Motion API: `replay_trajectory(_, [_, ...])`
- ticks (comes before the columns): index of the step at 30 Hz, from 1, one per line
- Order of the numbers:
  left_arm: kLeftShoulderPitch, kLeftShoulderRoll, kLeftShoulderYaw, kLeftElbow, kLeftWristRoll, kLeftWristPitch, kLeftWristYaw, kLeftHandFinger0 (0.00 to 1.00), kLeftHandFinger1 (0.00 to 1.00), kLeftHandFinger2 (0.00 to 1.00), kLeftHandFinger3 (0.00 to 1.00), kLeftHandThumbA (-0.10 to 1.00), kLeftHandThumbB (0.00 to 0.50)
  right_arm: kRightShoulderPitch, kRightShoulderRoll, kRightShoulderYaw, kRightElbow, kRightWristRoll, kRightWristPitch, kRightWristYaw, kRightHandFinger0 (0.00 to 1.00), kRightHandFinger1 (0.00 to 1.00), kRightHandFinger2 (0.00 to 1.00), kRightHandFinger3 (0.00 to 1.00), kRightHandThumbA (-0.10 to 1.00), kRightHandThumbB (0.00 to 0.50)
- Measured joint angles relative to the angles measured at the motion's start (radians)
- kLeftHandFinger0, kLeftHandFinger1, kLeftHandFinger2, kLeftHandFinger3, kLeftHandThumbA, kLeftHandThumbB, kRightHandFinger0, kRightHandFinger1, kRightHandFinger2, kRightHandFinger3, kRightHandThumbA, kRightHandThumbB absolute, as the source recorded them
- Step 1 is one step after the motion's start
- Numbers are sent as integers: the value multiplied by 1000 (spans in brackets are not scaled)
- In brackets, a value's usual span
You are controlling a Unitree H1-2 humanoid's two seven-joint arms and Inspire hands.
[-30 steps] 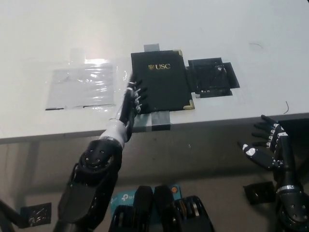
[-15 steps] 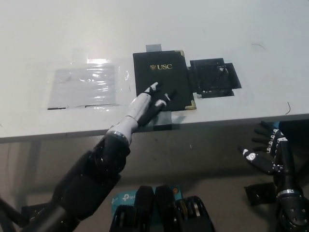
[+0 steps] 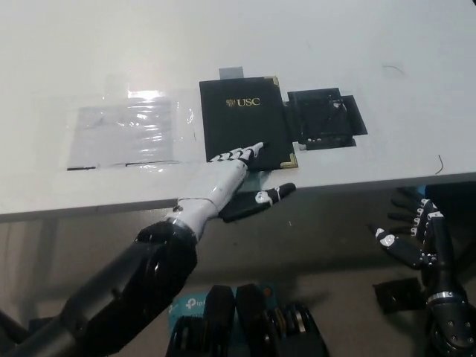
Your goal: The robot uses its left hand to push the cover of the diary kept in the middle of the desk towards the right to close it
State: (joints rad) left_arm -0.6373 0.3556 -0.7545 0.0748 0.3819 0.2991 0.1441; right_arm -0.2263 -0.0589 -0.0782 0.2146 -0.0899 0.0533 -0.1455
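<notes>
Head view: the diary (image 3: 245,123) lies shut mid-desk (image 3: 89,59), so the closing looks done. The left hand (image 3: 227,184) has slid back toward the near edge, flat, fingers spread, holding nothing. The right hand (image 3: 413,230) rests low right, open too.

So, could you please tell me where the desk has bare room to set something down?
Bare white desk runs along the whole far side, beyond the diary, and at the right past the black patch. The middle is crowded: clear plastic sheet, diary and patch side by side, with the left robot hand at the diary's near edge.
</notes>
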Motion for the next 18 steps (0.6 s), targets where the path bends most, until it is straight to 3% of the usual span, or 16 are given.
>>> replay_trajectory(1, [20, 3, 9, -31, 2, 0, 0, 1000, 1000, 1000, 1000, 1000, 161, 0, 0, 0, 0, 0, 0, 0, 442, 579, 670, 814, 892, 83])
replay_trajectory(5, [150, 10, 99, -219, 0, -3, 1, 1000, 1000, 1000, 1000, 1000, 106, 0, 0, 0, 1, 0, 0, 0, 438, 591, 682, 821, 887, 62])
replay_trajectory(7, [230, 11, 159, -301, -7, -10, 2, 1000, 1000, 1000, 1000, 1000, 109, 0, 0, 0, 1, 0, 0, 0, 445, 598, 692, 833, 883, 61])
replay_trajectory(9, [317, 13, 235, -379, -21, -25, 7, 937, 1000, 1000, 1000, 1000, 152, 0, 0, 0, 0, 0, 0, 0, 442, 603, 695, 835, 872, 59])
replay_trajectory(11, [417, 17, 322, -446, -40, -47, 15, 1000, 1000, 1000, 1000, 1000, 165, 0, -1, -1, 0, 0, 0, 0, 442, 604, 694, 832, 868, 60])
replay_trajectory(18, [684, 16, 590, -481, -143, -162, 25, 999, 1000, 1000, 1000, 1000, 108, -2, -2, -3, -1, 0, 0, 0, 453, 609, 703, 843, 850, 45])
